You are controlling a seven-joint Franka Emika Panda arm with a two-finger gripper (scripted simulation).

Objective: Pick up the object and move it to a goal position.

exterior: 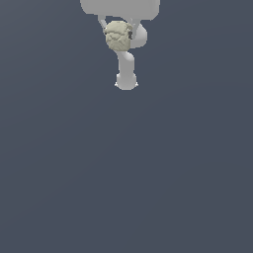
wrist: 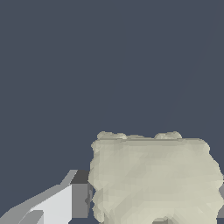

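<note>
Wrist view shows the lumpy, mottled cream cube (wrist: 155,179), apparently pinched between the jaws.

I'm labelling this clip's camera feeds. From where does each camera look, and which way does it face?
Exterior view: off the arm, apparently above, facing a plain dark surface; it shows the arm and the end effector holding the beige cube.
Wrist view: on the wrist, looking along the fingers; one fingertip presses against the cube.
Shared: the cube, the end effector and the dark surface.
</note>
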